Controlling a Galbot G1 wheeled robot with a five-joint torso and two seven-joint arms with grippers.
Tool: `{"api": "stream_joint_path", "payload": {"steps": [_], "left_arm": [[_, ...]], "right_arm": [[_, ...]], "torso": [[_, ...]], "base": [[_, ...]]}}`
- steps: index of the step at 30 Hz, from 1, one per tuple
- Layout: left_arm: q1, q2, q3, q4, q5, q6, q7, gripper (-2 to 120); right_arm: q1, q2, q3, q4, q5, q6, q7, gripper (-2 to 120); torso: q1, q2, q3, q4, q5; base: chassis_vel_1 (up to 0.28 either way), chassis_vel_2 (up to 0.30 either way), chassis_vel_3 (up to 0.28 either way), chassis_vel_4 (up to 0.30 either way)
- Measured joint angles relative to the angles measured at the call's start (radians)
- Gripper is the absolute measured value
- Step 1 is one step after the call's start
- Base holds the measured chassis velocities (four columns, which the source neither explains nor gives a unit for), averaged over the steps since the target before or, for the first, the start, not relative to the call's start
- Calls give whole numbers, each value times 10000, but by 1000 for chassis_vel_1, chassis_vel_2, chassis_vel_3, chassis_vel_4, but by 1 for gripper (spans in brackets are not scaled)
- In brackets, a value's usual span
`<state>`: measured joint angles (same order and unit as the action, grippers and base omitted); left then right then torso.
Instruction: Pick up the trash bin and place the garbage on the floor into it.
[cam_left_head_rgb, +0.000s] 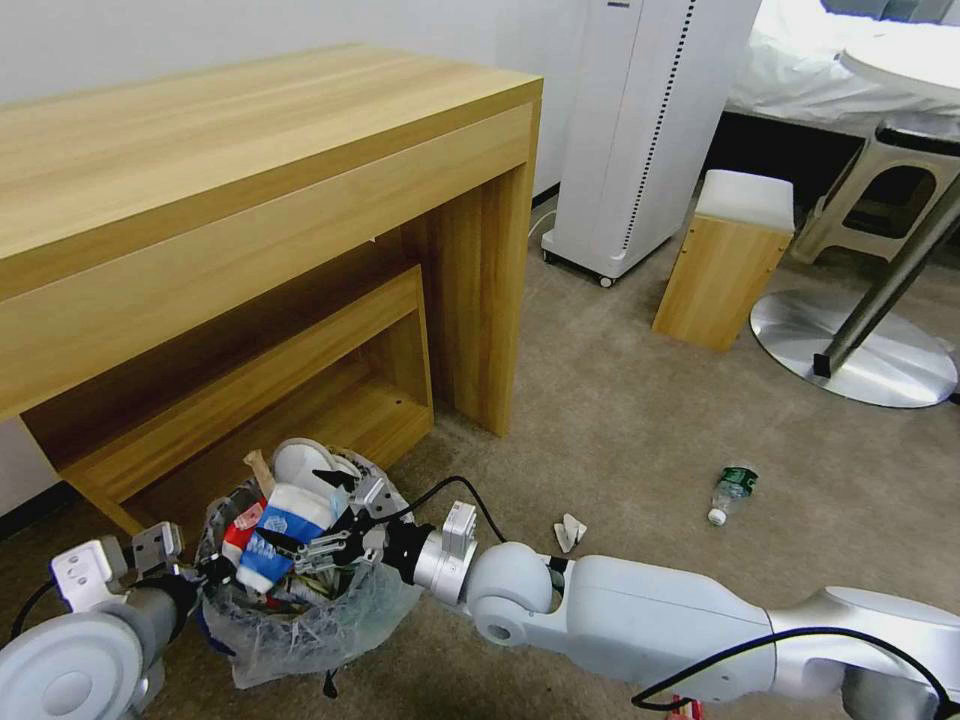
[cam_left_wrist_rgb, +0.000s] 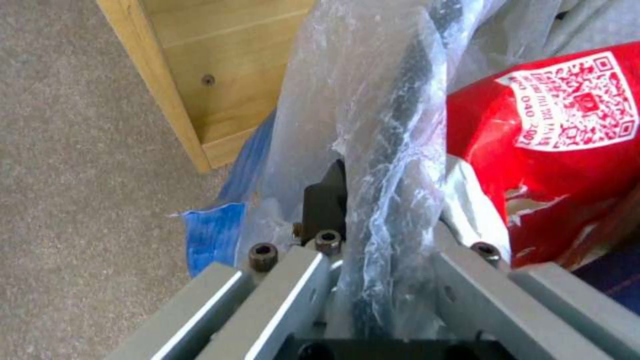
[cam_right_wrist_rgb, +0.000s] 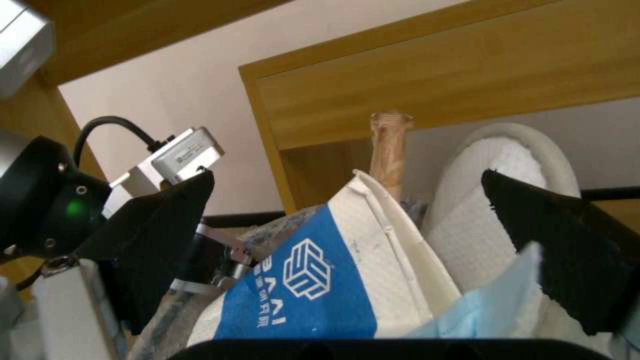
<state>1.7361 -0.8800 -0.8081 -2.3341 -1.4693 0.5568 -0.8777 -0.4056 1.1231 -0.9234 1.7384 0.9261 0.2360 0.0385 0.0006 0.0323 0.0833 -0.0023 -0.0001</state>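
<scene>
While left hand grips trash bin, right hand hovers spread above

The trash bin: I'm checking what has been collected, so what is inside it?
The trash bin holds a white slipper, a blue-and-white package, a red wrapper and a wooden stick. Anything deeper is covered.

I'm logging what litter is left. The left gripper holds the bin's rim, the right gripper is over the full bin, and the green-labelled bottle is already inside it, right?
Not quite: the bottle lies on the carpet, as the head view shows. The left gripper clamps the trash bin rim and the right gripper is over it.
</scene>
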Motion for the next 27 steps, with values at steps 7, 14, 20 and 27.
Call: {"api": "stream_joint_path", "payload": {"steps": [7, 14, 20, 27], "left_arm": [[50, -35, -31, 0, 35, 13, 12, 0], [168, -87, -70, 17, 40, 121, 47, 0], [206, -135, -73, -14, 16, 150, 48, 0], [142, -184, -64, -225, -232, 213, 45, 0]], "right_arm": [[-139, -93, 253, 97, -64, -2, 97, 100], [-170, -736, 1333, 593, -76, -62, 364, 100], [-400, -1512, 2068, 1024, -248, -242, 918, 100], [-2054, -2430, 4452, 919, -1047, -2934, 4395, 100]], "torso": [[0, 0, 0, -1, 1], [0, 0, 0, -1, 1], [0, 0, 0, 1, 1], [0, 0, 0, -3, 3]], "base": [[0, 0, 0, 0], [0, 0, 0, 0], [0, 0, 0, 0], [0, 0, 0, 0]]}}
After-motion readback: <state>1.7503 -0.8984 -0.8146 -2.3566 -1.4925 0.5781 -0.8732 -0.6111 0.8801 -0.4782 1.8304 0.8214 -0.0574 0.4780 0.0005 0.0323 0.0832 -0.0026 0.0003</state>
